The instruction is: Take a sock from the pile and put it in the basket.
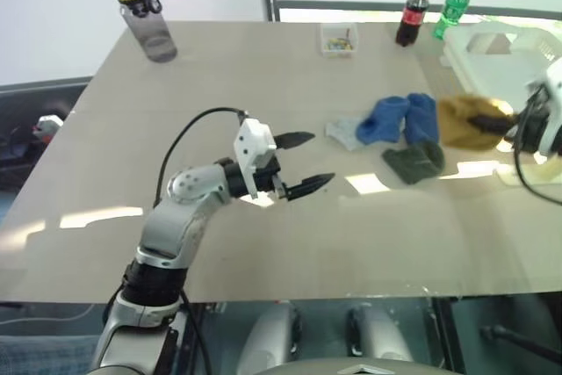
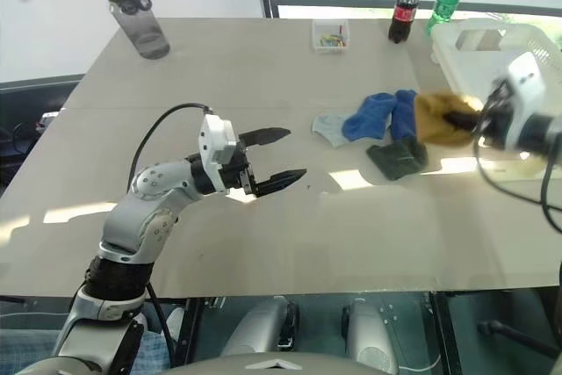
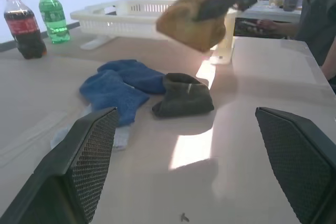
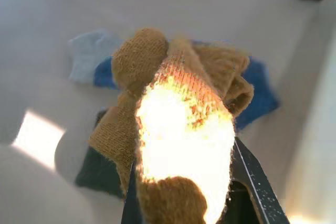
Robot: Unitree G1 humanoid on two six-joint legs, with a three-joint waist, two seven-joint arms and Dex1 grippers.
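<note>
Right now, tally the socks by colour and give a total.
Blue socks: 2
Mustard sock, held in the right gripper's fingers: 1
Dark green sock: 1
Pale grey sock: 1
Total: 5

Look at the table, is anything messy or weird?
Nothing is spilled or broken. The socks lie in a loose heap beside the basket, and the right gripper holds the mustard sock up in the air. The bottles stand upright.

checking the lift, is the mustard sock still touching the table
Apart: in the left wrist view the mustard sock, pinched in the right gripper, hangs above the table.
</note>
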